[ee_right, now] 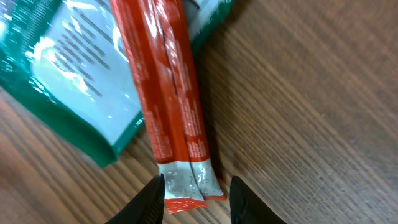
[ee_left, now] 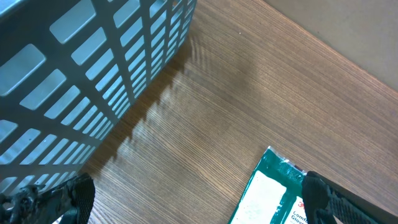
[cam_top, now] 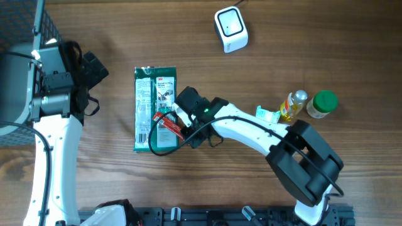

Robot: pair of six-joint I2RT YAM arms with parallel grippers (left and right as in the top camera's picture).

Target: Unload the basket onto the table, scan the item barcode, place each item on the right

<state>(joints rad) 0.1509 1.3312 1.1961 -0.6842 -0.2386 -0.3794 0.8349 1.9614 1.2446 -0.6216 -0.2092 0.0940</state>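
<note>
A red sachet (cam_top: 169, 123) lay left of centre overhead, across the green packet (cam_top: 147, 94). Your right gripper (ee_right: 196, 196) straddled its sealed end, fingers apart, not yet clamped, lined up for a pinch toward the scanner (cam_top: 230, 28), upper middle. Your left gripper (ee_left: 193, 202) gaped open, idle.

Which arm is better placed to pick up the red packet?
Right. The right gripper straddles the end of the red packet, one finger on each side. The left gripper hangs open beside the basket, away from it.
</note>
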